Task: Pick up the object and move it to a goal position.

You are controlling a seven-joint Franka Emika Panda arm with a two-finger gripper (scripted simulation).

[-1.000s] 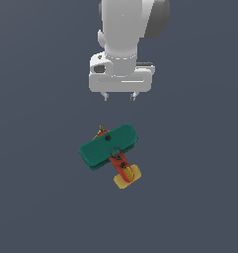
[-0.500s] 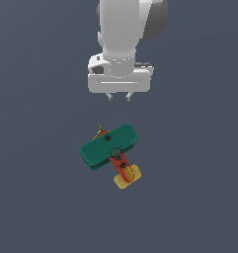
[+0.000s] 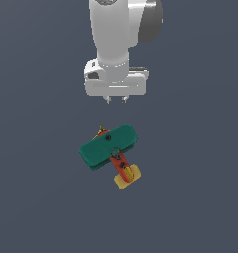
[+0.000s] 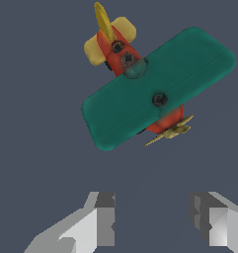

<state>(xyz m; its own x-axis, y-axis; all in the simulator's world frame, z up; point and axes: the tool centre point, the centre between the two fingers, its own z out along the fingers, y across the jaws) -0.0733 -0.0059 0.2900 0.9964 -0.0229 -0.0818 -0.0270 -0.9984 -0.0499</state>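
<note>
Gripper point(image 3: 116, 100) in the exterior view hangs above the toy biplane point(image 3: 109, 147), clear of it, fingertips pointing down; only two short tips show under the white hand body, so jaw spacing is hard to read from this angle. Biplane sits on the dark grey floor point(image 3: 199, 197), teal wing across, yellow tail toward the camera, propeller end toward the arm. No goal marker visible in this view. Wrist view: gripper point(image 4: 152, 225) is released, both fingers point(image 4: 105, 220) spread with a wide bare gap between them, nothing held. Biplane point(image 4: 157, 96) lies ahead of the fingers, not between them, wing set diagonally to the jaw line; red fuselage and yellow tail stick out one side of the wing, propeller the other. Judgement: pre-grasp approach step, pick not yet started. Next move calls for shifting over the plane's centre, rotating the wrist so the jaws close across the wing chord or fuselage instead of along the long span, then descending. Risk: an off-centre close could twist the toy.
</note>
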